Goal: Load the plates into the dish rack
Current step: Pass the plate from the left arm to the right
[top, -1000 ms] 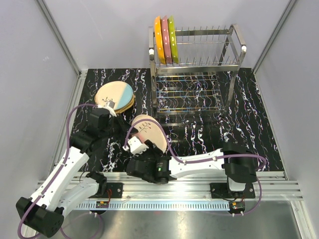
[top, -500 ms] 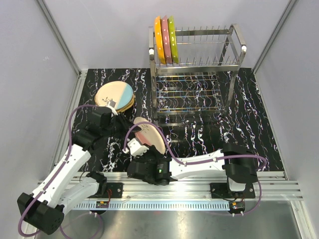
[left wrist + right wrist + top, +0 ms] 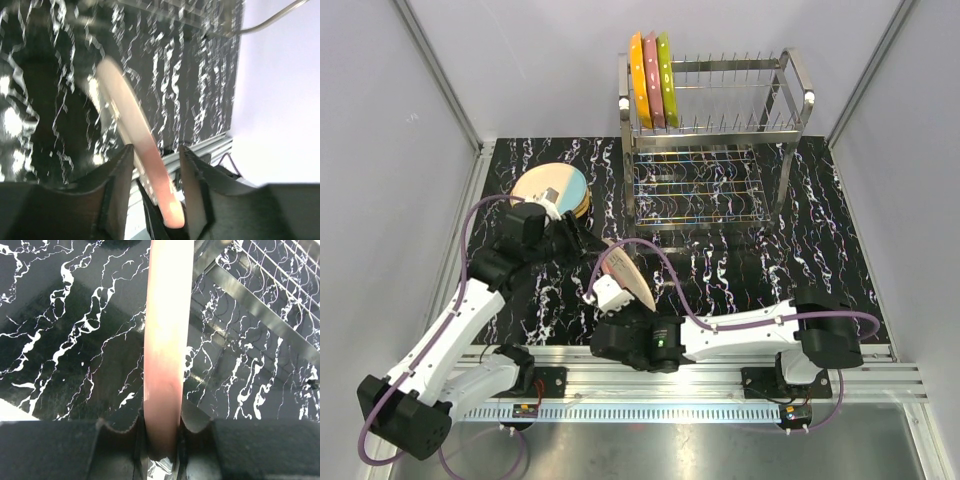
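Item 1, dish rack [image 3: 730,64]: you will find it at the upper middle of the top view, a two-tier steel wire rack standing on the black marbled table [image 3: 820,230]. Its lower wire shelf also shows at the upper right of the right wrist view.

Item 2, racked plates: three stand on edge at the left end of the upper tier. From left to right they are an orange plate [image 3: 639,75], a pink plate [image 3: 653,80] and a lime-green plate [image 3: 666,78], set close together.

Item 3, stack of plates [image 3: 552,188]: it lies flat on the table at the upper left of the mat, left of the rack. Light blue and cream show on top, with a tan rim beneath.

Item 4, pale pink plate [image 3: 628,275]: you have it at the centre of the top view, below the rack's left end, turned up on edge and tilted.

Item 5, right gripper [image 3: 162,432]: your right claw is clamped on the lower rim of the pale pink plate, one finger on each face.

Item 6, left gripper [image 3: 155,165]: your left claw sits at the plate's upper rim, near the stack. Its fingers [image 3: 120,185] stand apart with the rim between them and a gap showing, so it has no grip.
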Motion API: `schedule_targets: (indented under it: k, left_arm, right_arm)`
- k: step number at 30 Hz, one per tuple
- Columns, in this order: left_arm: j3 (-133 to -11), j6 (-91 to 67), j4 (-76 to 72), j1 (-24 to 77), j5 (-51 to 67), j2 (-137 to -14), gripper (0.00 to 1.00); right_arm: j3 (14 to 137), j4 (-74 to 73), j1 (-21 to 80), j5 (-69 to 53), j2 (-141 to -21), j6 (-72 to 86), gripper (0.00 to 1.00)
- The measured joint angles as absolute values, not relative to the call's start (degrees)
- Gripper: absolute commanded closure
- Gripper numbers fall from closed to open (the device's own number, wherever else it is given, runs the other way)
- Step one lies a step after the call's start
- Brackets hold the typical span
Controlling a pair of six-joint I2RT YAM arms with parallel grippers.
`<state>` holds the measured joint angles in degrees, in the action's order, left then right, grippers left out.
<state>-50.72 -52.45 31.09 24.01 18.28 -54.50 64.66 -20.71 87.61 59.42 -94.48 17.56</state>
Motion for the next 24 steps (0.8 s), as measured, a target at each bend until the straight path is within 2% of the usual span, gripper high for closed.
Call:
schedule_targets:
  k: [6, 9, 16, 17, 24]
  left_arm:
    - [-54.11, -50.13, 28.47, 23.77, 17.32, -55.02, 0.43]
    - [-55.75, -48.8, 28.56, 23.66, 16.56, -55.37, 0.35]
    - [-61.63, -39.55, 29.3, 23.51, 9.89, -55.96, 0.1]
    - [-62.24, -37.69, 29.28, 23.51, 8.51, -55.92, 0.01]
    - [-60.62, -27.09, 29.39, 23.44, -0.89, -54.94, 0.01]
  right_arm:
    - [62.37, -21.08, 87.92, 58.39, -92.16, 20.03, 1.0]
    - [61.1, -21.32, 88.05, 57.54, -91.64, 21.3, 1.0]
    - [56.14, -22.41, 88.14, 56.14, -84.77, 24.36, 1.0]
    - [55.72, -22.76, 88.14, 56.14, -83.26, 24.58, 1.0]
    - [55.27, -23.83, 87.99, 56.14, -72.18, 23.9, 1.0]
